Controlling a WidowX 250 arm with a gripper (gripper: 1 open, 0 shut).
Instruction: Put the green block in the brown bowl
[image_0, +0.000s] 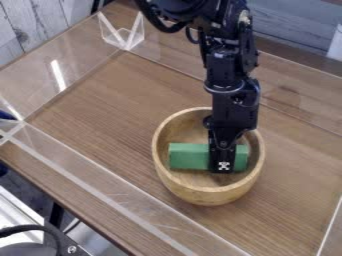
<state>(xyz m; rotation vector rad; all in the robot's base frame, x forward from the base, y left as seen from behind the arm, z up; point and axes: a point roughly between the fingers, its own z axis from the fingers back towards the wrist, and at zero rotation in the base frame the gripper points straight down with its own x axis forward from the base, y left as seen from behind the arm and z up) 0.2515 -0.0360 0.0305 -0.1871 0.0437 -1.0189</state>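
Note:
The brown bowl (174, 178) sits on the wooden table, right of centre and toward the front. Inside it lies the green block (190, 155), a bright green bar lying across the bowl's floor. The black arm comes down from the top of the view, and my gripper (223, 160) points almost straight down into the bowl. Its fingers are shut on the right end of the green block, which they partly cover.
A clear acrylic wall (80, 190) runs along the front and left of the wooden table (107, 110). A small clear stand (124, 37) sits at the back left. Dark cables (20, 240) lie at the bottom left corner.

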